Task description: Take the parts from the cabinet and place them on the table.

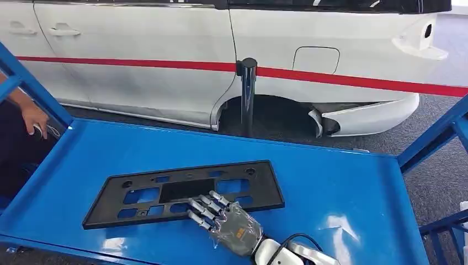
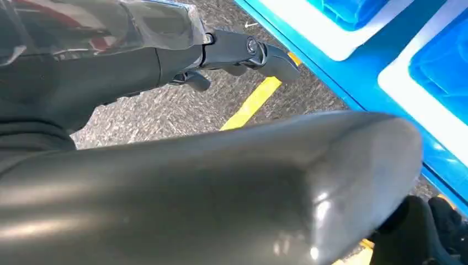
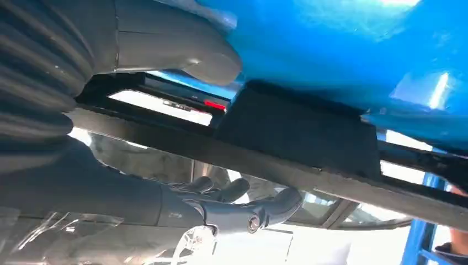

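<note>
My right hand (image 1: 225,220) comes in from the bottom centre of the head view, palm down, fingers stretched forward and slightly apart, holding nothing. The fingertips (image 1: 200,211) lie over the near edge of the plate (image 1: 185,192), a flat black plastic frame with rectangular cut-outs that lies on the blue table (image 1: 342,193), across the lower left of the middle of that view. From the head view alone I cannot say whether the fingertips press on it or hover just above. In the right wrist view my thumb (image 3: 182,52) sits on one side of the plate's dark edge (image 3: 298,132) and my darker fingers (image 3: 243,212) on the other, with a gap between, so the hand looks unclenched there too.

My left hand (image 2: 243,52) shows in the left wrist view above grey speckled floor (image 2: 165,110) with a yellow line (image 2: 256,99); its dark fingers are stretched out, only slightly bent, with nothing in them. Blue bins (image 2: 441,72) fill the upper right of that view.

At the far left edge of the head view a person's hand (image 1: 34,118) rests by the blue frame post (image 1: 33,85). Behind the table stands a white car (image 1: 165,61) with a red barrier belt in front of it, and a dark post (image 1: 246,94) rises at the upper centre.
</note>
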